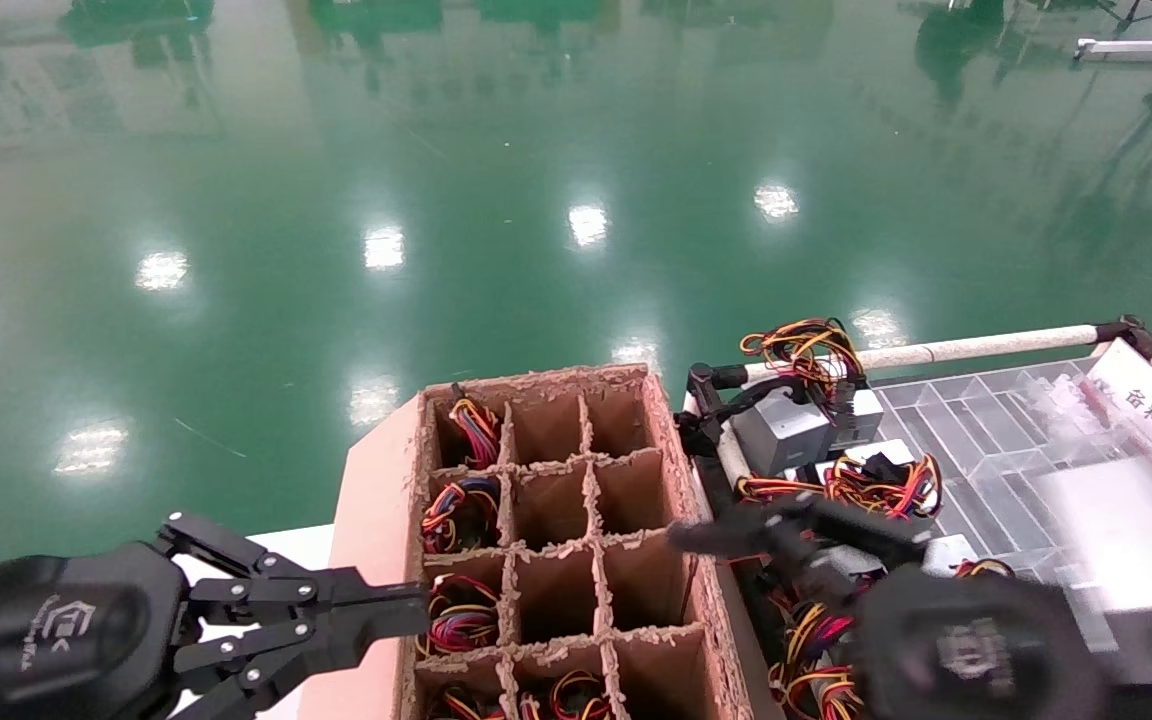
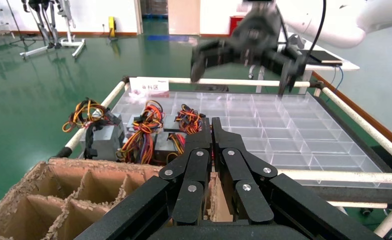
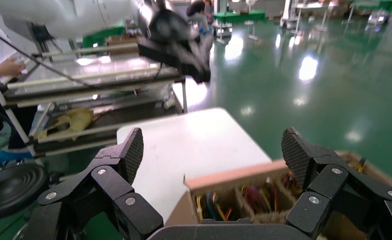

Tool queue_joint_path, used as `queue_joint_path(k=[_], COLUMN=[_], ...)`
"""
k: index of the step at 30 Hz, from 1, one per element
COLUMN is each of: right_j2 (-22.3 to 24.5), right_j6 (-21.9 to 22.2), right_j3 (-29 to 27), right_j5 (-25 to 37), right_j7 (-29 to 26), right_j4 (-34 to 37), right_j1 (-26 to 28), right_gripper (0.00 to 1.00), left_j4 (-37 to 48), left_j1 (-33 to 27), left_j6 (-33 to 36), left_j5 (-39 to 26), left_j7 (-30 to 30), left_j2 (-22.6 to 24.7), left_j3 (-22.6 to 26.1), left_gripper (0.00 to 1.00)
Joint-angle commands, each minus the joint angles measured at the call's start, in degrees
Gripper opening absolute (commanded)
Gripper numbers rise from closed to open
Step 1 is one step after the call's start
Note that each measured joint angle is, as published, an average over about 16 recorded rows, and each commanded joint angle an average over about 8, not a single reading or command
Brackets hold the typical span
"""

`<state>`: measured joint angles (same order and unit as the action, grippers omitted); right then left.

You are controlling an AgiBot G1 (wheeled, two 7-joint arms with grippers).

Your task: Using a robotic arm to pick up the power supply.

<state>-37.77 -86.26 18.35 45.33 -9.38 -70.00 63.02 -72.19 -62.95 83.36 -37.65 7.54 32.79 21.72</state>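
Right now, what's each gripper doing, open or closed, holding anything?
Left gripper: closed, empty, at the cardboard box edge.
Right gripper: open, empty, over the power supplies.

A white tabletop (image 1: 281, 545) stands on the green floor (image 1: 436, 200) and carries a cardboard box (image 1: 366, 520) split into compartments holding coiled wires. Just beside it, a rack with white rails (image 1: 976, 346) holds a clear divided tray (image 1: 976, 440), and power supplies (image 1: 781, 430) with coloured wires lie at the tray's end nearest the box.
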Motion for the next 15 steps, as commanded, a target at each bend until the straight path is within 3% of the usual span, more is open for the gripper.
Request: queue_joint_path(k=[1, 15], right_j2=[-0.75, -12.31], right_j6=[0.07, -3.81], right_j3=[0.64, 10.13], right_j5=[1.09, 11.66], right_j7=[0.43, 7.65], right_j4=[0.85, 17.80], right_j1=[0.16, 8.79], right_gripper=[1.00, 1.00], left_j4=[0.00, 0.01], left_j1=[0.00, 0.00], left_j6=[0.00, 0.00], left_j5=[0.00, 0.00], left_j7=[0.00, 0.00], left_j2=[0.00, 0.00], left_j3=[0.00, 0.01], left_gripper=[0.98, 1.00])
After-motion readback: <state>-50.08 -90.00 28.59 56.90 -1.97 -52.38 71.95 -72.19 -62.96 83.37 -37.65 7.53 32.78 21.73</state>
